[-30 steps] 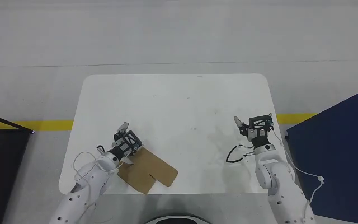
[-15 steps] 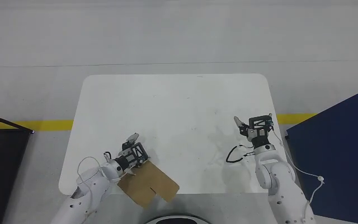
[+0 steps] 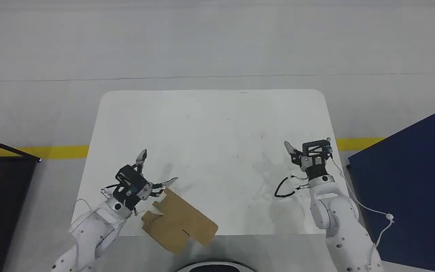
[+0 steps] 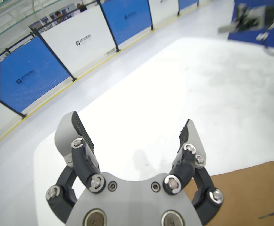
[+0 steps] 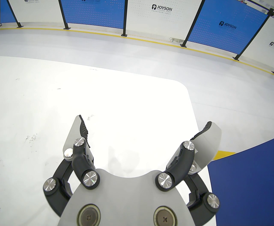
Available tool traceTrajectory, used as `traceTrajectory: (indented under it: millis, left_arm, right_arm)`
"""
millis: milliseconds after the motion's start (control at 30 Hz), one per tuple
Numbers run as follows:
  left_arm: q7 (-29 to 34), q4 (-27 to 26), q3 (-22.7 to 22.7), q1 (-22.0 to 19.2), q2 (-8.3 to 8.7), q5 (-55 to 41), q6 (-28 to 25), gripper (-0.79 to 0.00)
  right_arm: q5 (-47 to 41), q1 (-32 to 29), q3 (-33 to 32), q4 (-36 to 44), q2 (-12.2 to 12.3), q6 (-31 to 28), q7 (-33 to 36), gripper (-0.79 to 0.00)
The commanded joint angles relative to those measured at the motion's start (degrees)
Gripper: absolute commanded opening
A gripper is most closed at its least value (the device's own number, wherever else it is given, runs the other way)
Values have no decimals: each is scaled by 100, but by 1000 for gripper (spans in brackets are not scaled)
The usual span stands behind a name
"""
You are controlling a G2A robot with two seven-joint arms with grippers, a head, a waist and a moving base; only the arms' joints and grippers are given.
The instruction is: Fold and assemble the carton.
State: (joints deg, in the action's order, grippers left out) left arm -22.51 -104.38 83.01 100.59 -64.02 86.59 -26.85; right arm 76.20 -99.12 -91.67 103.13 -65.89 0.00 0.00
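A flat brown carton blank [image 3: 180,222] lies at the near edge of the white table [image 3: 217,136], left of centre, its near part sticking out past the edge. My left gripper [image 3: 155,171] hovers just beyond its far left corner, open and empty; in the left wrist view the left gripper [image 4: 130,124] has wide-spread fingers, and the carton [image 4: 241,188] lies beside them. My right gripper [image 3: 306,147] is open near the table's right edge, far from the carton; the right gripper [image 5: 145,126] holds nothing in its own wrist view.
A dark blue panel [image 3: 401,190] stands close off the table's right side. A black cable [image 3: 285,186] loops by the right arm. Blue and white barriers [image 5: 149,12] ring the floor beyond the table. The table's far half is bare.
The left gripper lifted off the carton's far left part and drew back to the left, its fingers spreading wider. The carton shifted slightly. The right arm stayed still.
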Motion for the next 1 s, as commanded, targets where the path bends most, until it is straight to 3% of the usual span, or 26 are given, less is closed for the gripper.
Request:
traceTrajectory:
  millis: [0,133,200,300,567,633,700,800,967]
  left_arm:
    - [-717,17,418,245,64,-466,-780,0]
    - [-1871,170,1016,722,156,-983,-1903,0]
    - [-2180,302,1238,897,183,-1133,-2213,0]
    - [-1969,394,1445,1077,184,-1028,-1739,0]
    - [-1969,394,1445,1077,184,-1028,-1739,0]
    - [-1851,52,1438,1045,204,-49,-1253,0]
    - [-2472,-149,1297,1222,243,1155,-973,0]
    - [-3608,-57,1257,1497,337,2780,-362,0]
    - [-4502,98,1243,1919,463,4648,849,0]
  right_arm:
    - [0,0,0,0,0,0,0,0]
    - [0,0,0,0,0,0,0,0]
    - [0,0,0,0,0,0,0,0]
    - [0,0,0,0,0,0,0,0]
    - [0,0,0,0,0,0,0,0]
    - [0,0,0,0,0,0,0,0]
    - [0,0,0,0,0,0,0,0]
    - [0,0,0,0,0,0,0,0]
    - [0,0,0,0,0,0,0,0]
